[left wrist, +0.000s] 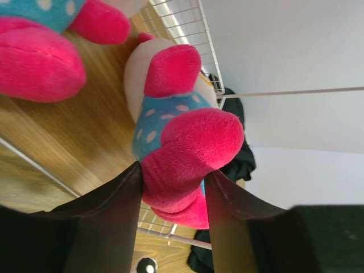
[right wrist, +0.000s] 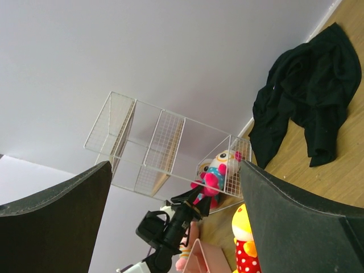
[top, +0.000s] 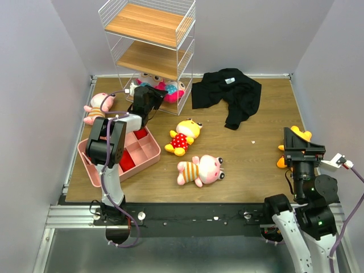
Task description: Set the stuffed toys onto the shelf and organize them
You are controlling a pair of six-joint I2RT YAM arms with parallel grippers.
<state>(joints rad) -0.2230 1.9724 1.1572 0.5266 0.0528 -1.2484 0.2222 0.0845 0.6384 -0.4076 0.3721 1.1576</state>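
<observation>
My left gripper (top: 157, 94) (left wrist: 173, 183) is opening around the pink leg of a white-faced doll with glasses (left wrist: 170, 108) (top: 174, 89) at the open front of the shelf's (top: 149, 23) bottom tier. A second white-faced doll (left wrist: 40, 51) lies beside it inside that tier. A yellow polka-dot doll (top: 183, 135) and a pink striped doll (top: 199, 169) lie mid-floor. Another pink doll (top: 98, 108) lies left of the shelf. My right gripper (top: 292, 140) (right wrist: 175, 165) is open and empty over another yellow doll (top: 300, 134) at the right edge.
A black garment (top: 230, 94) lies right of the shelf. A pink compartment tray (top: 91, 165) sits by the left arm. Purple walls close in on the left, back and right. The shelf's upper two boards hold nothing.
</observation>
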